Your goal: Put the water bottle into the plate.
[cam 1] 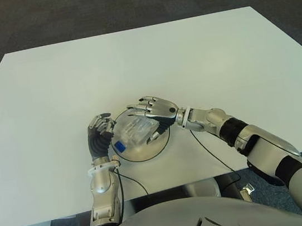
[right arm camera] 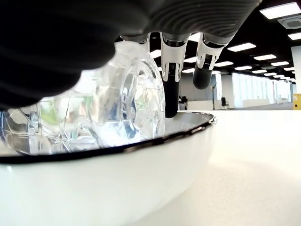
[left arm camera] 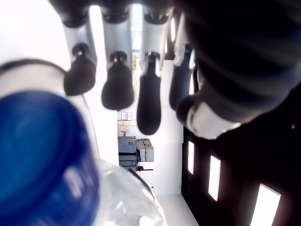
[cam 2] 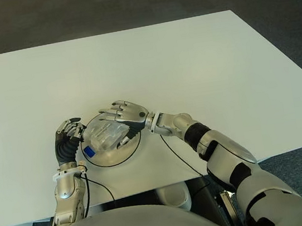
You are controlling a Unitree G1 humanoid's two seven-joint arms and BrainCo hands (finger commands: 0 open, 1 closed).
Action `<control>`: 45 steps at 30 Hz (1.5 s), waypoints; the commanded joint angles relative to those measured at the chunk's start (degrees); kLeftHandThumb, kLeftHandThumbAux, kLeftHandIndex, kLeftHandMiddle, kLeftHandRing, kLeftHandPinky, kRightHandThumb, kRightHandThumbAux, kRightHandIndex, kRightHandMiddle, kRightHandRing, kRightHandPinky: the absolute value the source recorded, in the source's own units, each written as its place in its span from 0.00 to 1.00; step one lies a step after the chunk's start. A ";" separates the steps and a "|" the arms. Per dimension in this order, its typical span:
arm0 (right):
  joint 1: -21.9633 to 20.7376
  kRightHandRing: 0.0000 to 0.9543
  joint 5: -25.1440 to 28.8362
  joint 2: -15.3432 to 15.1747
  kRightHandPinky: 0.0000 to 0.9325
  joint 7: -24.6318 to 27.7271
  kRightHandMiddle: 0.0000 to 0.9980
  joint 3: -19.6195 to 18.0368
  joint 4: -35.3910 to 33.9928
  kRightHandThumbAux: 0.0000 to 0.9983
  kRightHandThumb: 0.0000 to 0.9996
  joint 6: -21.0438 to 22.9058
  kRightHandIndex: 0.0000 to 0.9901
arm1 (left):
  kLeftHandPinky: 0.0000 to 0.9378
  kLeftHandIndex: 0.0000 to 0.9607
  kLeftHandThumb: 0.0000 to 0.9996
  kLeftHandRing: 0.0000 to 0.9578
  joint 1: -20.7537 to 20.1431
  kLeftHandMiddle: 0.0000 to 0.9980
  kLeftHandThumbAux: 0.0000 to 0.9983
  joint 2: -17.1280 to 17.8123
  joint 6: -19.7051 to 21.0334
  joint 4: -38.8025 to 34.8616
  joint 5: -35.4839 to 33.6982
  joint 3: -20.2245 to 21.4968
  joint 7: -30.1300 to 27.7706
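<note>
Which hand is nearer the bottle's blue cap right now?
Left. The left hand shows at the plate's left edge, right beside the blue cap of the water bottle. The right hand arches over the bottle's far end, fingers spread, away from the cap.

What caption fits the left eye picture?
Water bottle lying in the plate, right hand over it, left hand beside.

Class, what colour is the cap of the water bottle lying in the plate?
Blue. The water bottle cap shows best in the left wrist view.
</note>
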 commanded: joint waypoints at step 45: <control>8.13 0.00 10.44 -5.54 0.00 -3.63 0.00 -19.41 -19.36 0.22 0.30 -1.42 0.00 | 0.80 0.42 0.84 0.80 -0.21 0.58 0.68 0.05 0.88 0.84 -0.29 0.13 -0.33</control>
